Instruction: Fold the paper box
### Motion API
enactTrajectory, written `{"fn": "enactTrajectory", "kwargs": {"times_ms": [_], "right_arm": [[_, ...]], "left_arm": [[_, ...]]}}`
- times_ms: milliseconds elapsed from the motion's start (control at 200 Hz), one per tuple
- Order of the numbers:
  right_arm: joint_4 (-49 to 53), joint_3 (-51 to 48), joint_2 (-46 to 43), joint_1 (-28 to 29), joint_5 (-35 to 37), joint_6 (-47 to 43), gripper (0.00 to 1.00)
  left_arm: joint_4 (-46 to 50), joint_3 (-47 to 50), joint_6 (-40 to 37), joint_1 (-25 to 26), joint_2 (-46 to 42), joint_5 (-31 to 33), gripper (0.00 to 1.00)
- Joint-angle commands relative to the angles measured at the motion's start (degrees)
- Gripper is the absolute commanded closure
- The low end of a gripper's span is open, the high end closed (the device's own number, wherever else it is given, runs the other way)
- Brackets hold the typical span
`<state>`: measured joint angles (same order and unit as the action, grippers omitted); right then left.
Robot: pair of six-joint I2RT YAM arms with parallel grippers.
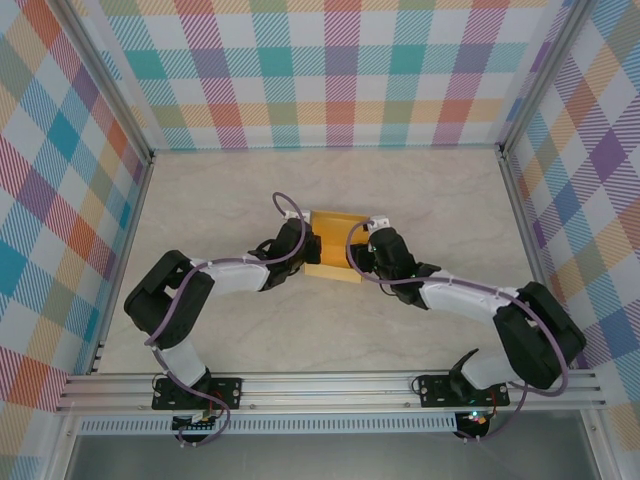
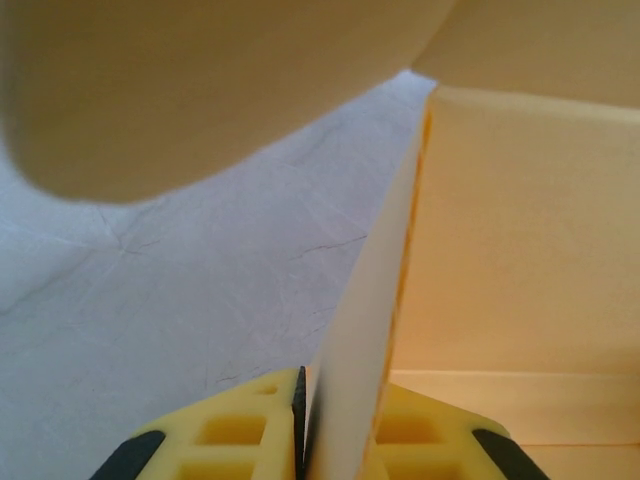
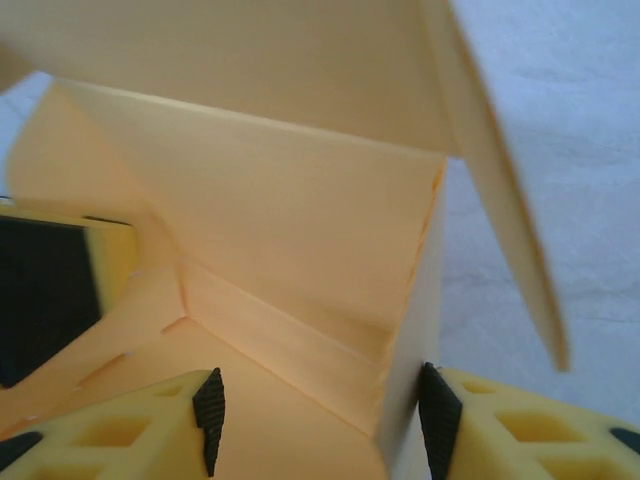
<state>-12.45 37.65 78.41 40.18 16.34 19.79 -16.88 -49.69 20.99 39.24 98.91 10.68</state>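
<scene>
Roughly mid-tabletop [image 1: 330, 330]: paper box [image 1: 333, 243], yellow-orange card, partly raised, open on top. Left gripper [image 1: 299, 243] hard against the box's left side; right gripper [image 1: 366, 252] against its right side. Fingertips of both masked from above by the gripper bodies, so contact with the box not readable from the top view.

Left wrist view:
- Left gripper [image 2: 340, 425] clamped on one upright wall of the box, thin card seen edge-on between two yellow fingers [image 2: 235, 430].
- Box interior to the right of that wall, bare tabletop to its left.
- Blurred flap [image 2: 200, 90] above the wall, cream-coloured, too near the lens for any detail, upper and left edges cut off by the frame.

Right wrist view:
- Right gripper [image 3: 322, 425] parted, straddling the box's right wall near a corner.
- Outer pad [image 3: 437, 425] just beside that wall; touching or not, cannot tell.
- Inner pad inside the box, clearly apart from the wall. Nothing pinched.
- Loose flap [image 3: 500, 200] angled outward beyond the box's right wall, its tip out of focus.
- Against the box's left inner side, another yellow finger [image 3: 45, 290] with a black pad, cut off by the frame edge.
</scene>
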Motion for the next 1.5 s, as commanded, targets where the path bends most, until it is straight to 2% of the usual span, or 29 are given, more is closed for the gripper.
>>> {"fn": "enactTrajectory", "kwargs": {"times_ms": [0,50,150,255,385,440,490,560,595,675,730,845,895,1015,1140,1309,1494], "right_arm": [[4.99,-0.87,-5.67,0.26,-1.64,4.5,0.39],[7.67,-1.3,-8.22,0.08,-1.03,5.88,0.36],[18.72,-0.27,-12.36,-1.36,3.23,14.52,0.2],[23.71,0.06,-16.02,-4.06,0.09,17.12,0.19],[30.55,3.08,-19.55,-10.32,-5.62,27.86,0.22],[33.68,5.42,-19.34,-14.97,-10.05,34.06,0.25],[35.21,7.47,-17.9,-20.18,-16.91,39.78,0.26],[35.72,9.31,-14.88,-27.17,-27.7,46.98,0.18],[33.86,9.36,-13.16,-30.02,-33.33,50.39,0.17],[27.01,9.08,-8.58,-34.23,-43.25,58.79,0.16],[26.93,12.14,-3.36,-35.6,-49.47,61.84,0.14],[34.46,22.74,8.77,-35.28,-59.25,61.2,0.08],[33.55,24.56,11.85,-34.35,-61.16,62.39,0.08],[30.48,25.89,15.03,-31.79,-61.15,67.73,0.11],[33.69,28.08,17.22,-28.87,-59.91,68.5,0.15],[30.55,25.35,18.63,-25.44,-59.93,71.35,0.19],[30.9,24.48,19.66,-24.02,-58.2,69.66,0.34]], "left_arm": [[1.22,0.15,-0.97,0.84,1.53,0.98,0.85],[1.33,0.07,-1.01,0.83,1.61,0.97,0.85],[1.68,-0.01,-1.07,0.81,1.63,1.34,0.86],[1.94,-0.12,-1.2,0.88,1.53,1.61,0.86],[2.12,-0.06,-1.33,0.83,1.44,1.64,0.86],[2.12,-0.14,-1.62,0.83,1.46,1.72,0.86],[2.12,-0.2,-1.79,0.83,1.37,1.81,0.86],[1.99,-0.19,-2.33,0.83,1.28,1.91,0.87],[1.67,-0.15,-2.78,0.82,1.28,1.94,0.87],[0.27,0.28,-4.06,0.78,1.11,1.51,0.87],[-0.94,0.53,-5.34,0.78,1.11,0.73,0.86],[-2.62,0.81,-7.62,0.81,1.23,-0.75,0.87],[-2.95,1.0,-7.88,0.75,1.32,-0.63,0.86],[-3.33,1.09,-7.81,0.64,1.55,-0.64,0.86],[-3.33,0.99,-7.58,0.66,1.73,-0.36,0.86],[-3.65,0.69,-7.51,0.57,2.33,-0.47,0.86],[-4.48,0.67,-8.05,-0.25,2.95,-1.41,0.85]]}}
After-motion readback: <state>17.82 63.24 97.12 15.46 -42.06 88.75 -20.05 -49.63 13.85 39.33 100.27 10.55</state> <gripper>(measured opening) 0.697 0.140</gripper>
